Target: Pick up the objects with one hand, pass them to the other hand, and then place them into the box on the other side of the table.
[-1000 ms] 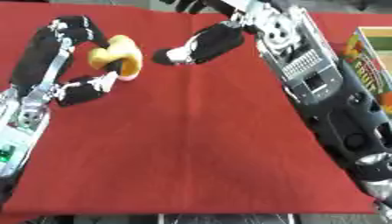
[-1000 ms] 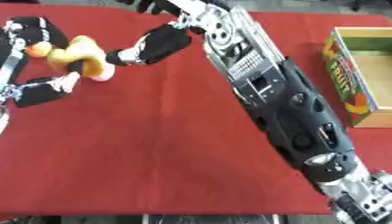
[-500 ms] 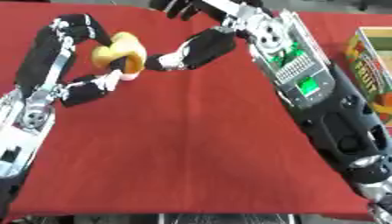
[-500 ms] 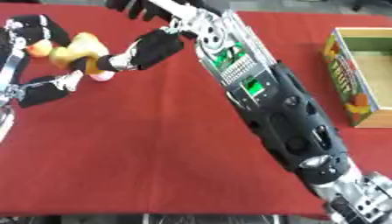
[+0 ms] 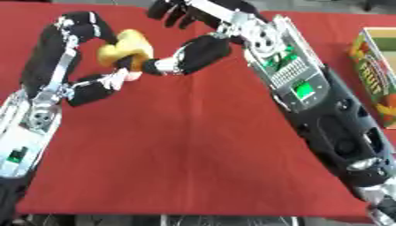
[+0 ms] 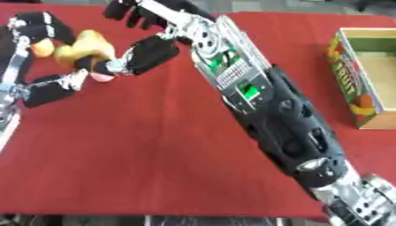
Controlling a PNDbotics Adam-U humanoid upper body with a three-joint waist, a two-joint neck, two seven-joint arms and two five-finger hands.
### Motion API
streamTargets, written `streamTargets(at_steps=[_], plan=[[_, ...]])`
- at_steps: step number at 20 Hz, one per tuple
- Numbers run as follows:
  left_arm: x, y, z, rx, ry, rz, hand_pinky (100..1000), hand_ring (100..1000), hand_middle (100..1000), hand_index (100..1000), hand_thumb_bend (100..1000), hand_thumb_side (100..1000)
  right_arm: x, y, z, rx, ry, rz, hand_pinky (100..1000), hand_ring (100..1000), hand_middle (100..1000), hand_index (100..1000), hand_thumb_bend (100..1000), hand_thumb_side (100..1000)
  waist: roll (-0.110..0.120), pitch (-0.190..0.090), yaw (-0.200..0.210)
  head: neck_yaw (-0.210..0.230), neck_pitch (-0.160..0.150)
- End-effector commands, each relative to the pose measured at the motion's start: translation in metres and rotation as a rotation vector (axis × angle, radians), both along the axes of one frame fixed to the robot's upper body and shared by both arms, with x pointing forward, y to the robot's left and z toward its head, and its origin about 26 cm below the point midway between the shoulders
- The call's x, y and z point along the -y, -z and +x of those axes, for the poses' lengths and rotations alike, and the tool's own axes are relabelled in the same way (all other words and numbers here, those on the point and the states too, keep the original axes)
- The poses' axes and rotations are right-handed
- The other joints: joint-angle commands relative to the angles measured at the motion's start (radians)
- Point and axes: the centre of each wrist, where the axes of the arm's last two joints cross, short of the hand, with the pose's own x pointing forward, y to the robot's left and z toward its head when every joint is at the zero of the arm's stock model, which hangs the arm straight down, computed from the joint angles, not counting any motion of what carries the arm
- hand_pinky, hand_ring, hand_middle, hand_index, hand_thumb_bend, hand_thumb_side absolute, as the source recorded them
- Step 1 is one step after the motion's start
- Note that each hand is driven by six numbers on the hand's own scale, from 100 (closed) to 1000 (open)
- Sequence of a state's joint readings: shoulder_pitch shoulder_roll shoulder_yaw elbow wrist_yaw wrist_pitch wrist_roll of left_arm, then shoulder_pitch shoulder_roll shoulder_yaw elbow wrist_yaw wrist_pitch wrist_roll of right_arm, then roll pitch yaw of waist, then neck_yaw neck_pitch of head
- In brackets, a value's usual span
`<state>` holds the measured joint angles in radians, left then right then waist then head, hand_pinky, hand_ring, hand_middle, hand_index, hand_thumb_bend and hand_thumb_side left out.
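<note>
Red cloth table [image 5: 193, 145]: your left hand [image 5: 77, 53] clutches the soft yellow toy [image 5: 123, 48]; right hand [image 5: 193, 53], fingers spread, meets it. Release early and it drops short of the cardboard box [image 6: 371, 79].

Readable text: "FRUIT" on the cardboard box.

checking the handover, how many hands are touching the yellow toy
2. The left hand curls round the yellow toy from the left, and the right hand touches it from the right, above the red table.
</note>
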<state>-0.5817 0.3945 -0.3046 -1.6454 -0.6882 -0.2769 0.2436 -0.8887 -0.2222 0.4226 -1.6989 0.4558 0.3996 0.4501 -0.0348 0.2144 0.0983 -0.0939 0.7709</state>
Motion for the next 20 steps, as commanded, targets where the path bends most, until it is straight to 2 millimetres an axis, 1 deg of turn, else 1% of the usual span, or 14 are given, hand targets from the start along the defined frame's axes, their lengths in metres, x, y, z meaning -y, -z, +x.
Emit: streamTargets(at_steps=[1,6,10,20], plan=[[0.004,-0.011,-0.001,0.042,0.026,-0.007,657,602,493,451,191,100,-0.004,-0.008,-0.001,0.031,-0.003,-0.004,803,790,770,801,597,317,-0.006,-0.017,0.002,-0.001,-0.001],[0.005,-0.011,-0.002,0.044,0.042,-0.018,657,602,493,452,188,100,-0.005,-0.007,0.001,0.034,-0.004,-0.011,805,791,771,802,587,311,-0.006,-0.015,0.002,-0.001,-0.001],[0.009,-0.013,-0.007,0.048,0.094,-0.037,657,602,493,452,186,100,-0.006,-0.009,0.002,0.043,-0.002,-0.018,806,791,771,802,592,308,-0.006,-0.013,0.003,-0.002,-0.001],[0.018,-0.026,-0.018,0.081,0.203,-0.059,657,602,494,452,183,100,-0.008,-0.009,0.004,0.028,-0.029,-0.034,808,789,768,801,571,281,-0.005,-0.01,0.004,-0.002,-0.001]])
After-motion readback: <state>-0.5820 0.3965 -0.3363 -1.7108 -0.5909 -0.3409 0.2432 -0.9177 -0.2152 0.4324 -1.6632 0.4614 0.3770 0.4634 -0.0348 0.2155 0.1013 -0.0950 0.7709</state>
